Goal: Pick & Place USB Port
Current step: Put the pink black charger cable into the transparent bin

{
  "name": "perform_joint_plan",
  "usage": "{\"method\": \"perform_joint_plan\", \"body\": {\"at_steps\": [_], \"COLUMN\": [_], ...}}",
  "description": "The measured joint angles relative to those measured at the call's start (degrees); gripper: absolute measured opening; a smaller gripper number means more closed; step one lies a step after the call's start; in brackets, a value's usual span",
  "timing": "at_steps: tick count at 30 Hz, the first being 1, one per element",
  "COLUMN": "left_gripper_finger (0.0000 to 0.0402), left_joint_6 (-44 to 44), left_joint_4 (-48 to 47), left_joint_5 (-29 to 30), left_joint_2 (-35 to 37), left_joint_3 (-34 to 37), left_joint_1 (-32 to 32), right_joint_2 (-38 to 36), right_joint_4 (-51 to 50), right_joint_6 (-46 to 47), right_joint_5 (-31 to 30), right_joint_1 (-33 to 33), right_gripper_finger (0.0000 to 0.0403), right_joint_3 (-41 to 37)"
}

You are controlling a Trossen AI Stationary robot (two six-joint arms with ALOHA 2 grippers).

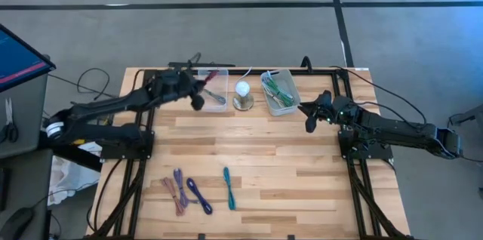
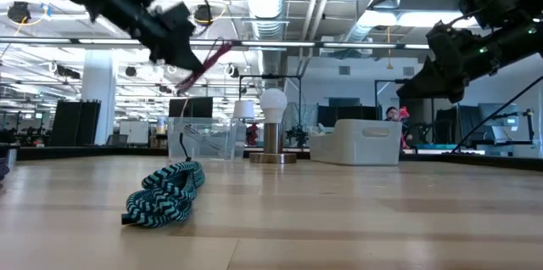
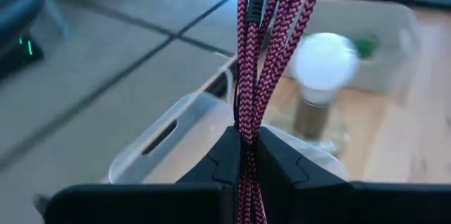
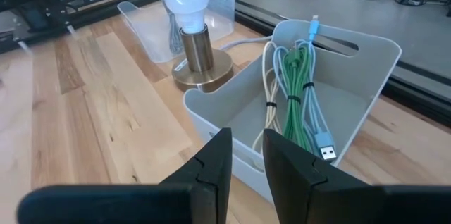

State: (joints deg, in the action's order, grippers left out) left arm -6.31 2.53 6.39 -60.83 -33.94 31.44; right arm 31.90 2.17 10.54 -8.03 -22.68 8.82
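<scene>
Braided red-and-black cable [image 3: 262, 55], folded in a bundle, is clamped between the closed fingers of the left gripper [image 1: 198, 98], raised above the clear plastic bin [image 1: 213, 89]. The right gripper [image 1: 310, 123], fingers slightly parted and empty, hovers near the white bin [image 4: 352, 76] beside the lamp [image 1: 242, 93]. Planked wooden tabletop [image 1: 302, 172]; concrete floor beyond.

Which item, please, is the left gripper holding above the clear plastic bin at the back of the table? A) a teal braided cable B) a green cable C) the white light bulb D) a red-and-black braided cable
D: the left gripper is shut on the red-and-black braided cable, which hangs over the clear plastic bin; the teal braided cable lies on the table.
</scene>
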Motion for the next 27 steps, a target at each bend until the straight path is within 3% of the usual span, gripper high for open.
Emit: {"method": "perform_joint_plan", "body": {"at_steps": [4,10,27], "left_gripper_finger": [0.0026,0.0026,0.0025], "left_joint_6": [5.2,7.6,11.8], "left_joint_4": [3.1,8.3,10.0], "left_joint_5": [-5.9,-11.6,-10.9], "left_joint_2": [-7.6,-14.6,-18.9], "left_joint_3": [0.0,0.0,-0.1], "left_joint_1": [6.5,8.4,9.6], "right_joint_2": [0.0,0.0,0.0], "right_joint_4": [-0.3,-0.5,-0.5], "right_joint_6": [0.0,-0.4,-0.6], "right_joint_5": [0.0,0.0,-1.3], "right_joint_1": [0.0,0.0,0.0], "right_gripper_finger": [0.0075,0.0075,0.0075], "right_joint_3": [0.0,0.0,0.0]}}
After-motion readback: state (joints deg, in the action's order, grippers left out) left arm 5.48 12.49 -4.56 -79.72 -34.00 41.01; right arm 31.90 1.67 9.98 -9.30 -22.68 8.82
